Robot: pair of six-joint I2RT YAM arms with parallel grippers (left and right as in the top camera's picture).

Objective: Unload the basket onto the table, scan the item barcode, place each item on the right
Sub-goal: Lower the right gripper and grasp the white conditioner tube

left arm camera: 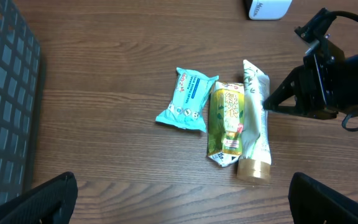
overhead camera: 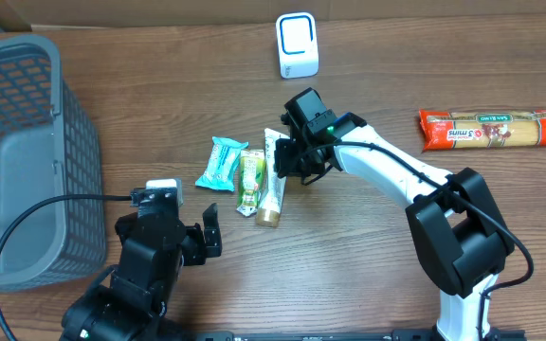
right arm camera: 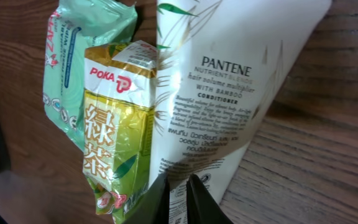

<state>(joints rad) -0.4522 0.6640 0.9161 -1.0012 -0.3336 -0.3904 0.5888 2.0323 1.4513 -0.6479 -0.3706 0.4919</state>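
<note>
A white Pantene conditioner tube (overhead camera: 271, 185) (left arm camera: 253, 118) (right arm camera: 229, 93) lies on the wooden table with its gold cap toward the front. Beside it lie a green tea pack (overhead camera: 250, 180) (left arm camera: 227, 118) (right arm camera: 114, 137) and a teal wipes pack (overhead camera: 223, 161) (left arm camera: 188, 99) (right arm camera: 73, 68). My right gripper (overhead camera: 284, 161) (right arm camera: 179, 199) reaches in from the right, and its closed fingers are at the tube's middle. A white barcode scanner (overhead camera: 298, 44) (left arm camera: 266, 7) stands at the back. My left gripper (overhead camera: 169, 225) (left arm camera: 182, 205) hovers open in front of the items, holding nothing.
A grey mesh basket (overhead camera: 27, 161) (left arm camera: 5, 112) takes up the left side of the table. A red pasta pack (overhead camera: 491, 128) lies at the far right. A black cable runs from the basket side to the left arm.
</note>
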